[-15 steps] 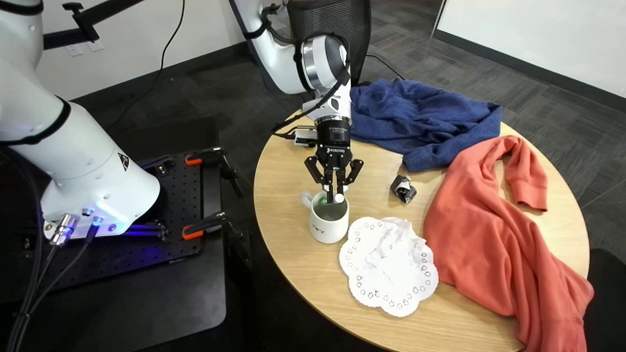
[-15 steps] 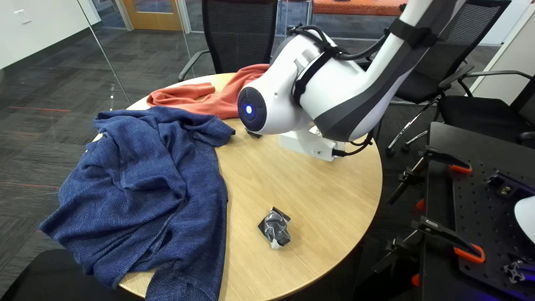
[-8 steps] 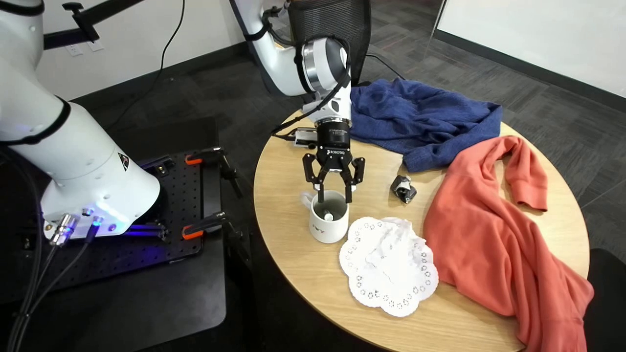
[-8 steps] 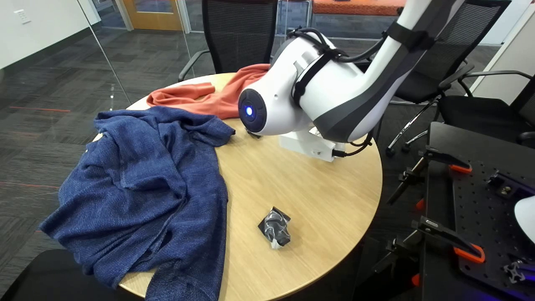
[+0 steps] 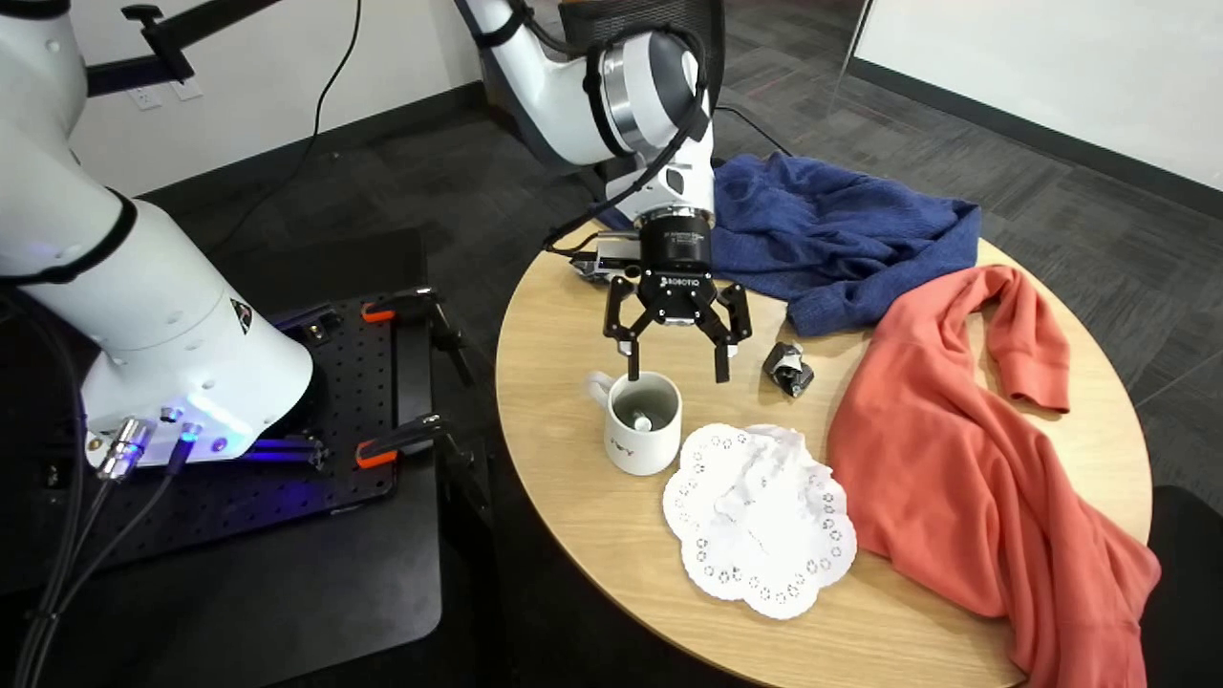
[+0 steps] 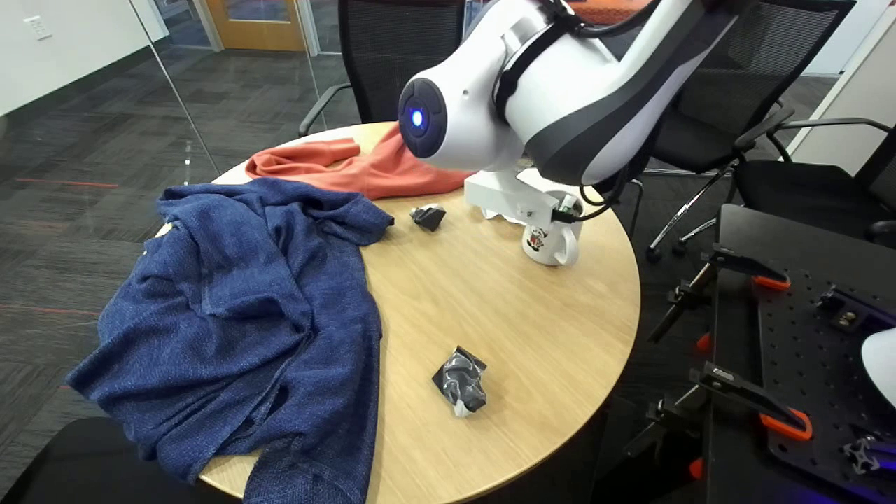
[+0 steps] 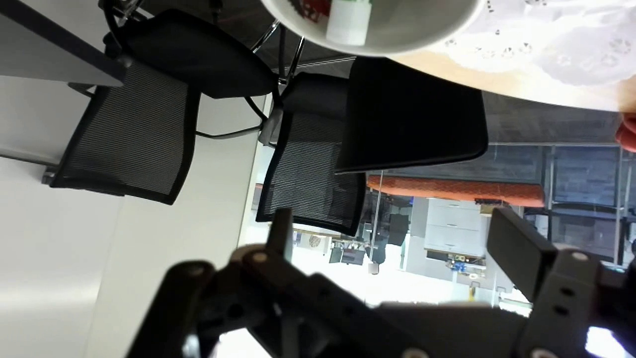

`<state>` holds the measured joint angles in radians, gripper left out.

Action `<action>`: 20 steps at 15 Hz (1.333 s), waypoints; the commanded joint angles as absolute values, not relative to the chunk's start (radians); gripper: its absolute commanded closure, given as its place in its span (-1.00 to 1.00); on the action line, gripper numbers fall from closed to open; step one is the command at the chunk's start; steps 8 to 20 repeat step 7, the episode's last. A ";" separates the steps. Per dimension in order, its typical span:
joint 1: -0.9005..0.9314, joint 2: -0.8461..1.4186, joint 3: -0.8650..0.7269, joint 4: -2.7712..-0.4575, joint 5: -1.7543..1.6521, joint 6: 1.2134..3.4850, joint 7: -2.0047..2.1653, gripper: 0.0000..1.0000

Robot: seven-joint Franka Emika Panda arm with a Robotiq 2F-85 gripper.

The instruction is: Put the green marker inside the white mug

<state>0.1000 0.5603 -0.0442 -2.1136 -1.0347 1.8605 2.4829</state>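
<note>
Raised since earlier, the black metal end effector [image 5: 677, 376] is spread wide, empty; dipping frame-left could tip the mid-frame white cylindrical ceramic mug [image 5: 652, 453], slim green marker [image 7: 349, 22] inside.

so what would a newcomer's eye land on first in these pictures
Probably the bright coral garment first, spread over one side of the round table, with the big blue garment beside it. Then the robot's open tool, hanging near the white mug. Inside that mug sits the green marker, its white end showing.
</note>
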 commanded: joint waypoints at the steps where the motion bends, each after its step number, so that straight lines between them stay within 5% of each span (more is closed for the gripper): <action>1: 0.076 0.472 -0.044 -2.170 -1.059 1.877 2.490 -1.00; 20: 0.068 0.486 -0.036 -2.145 -1.049 1.869 2.481 -1.00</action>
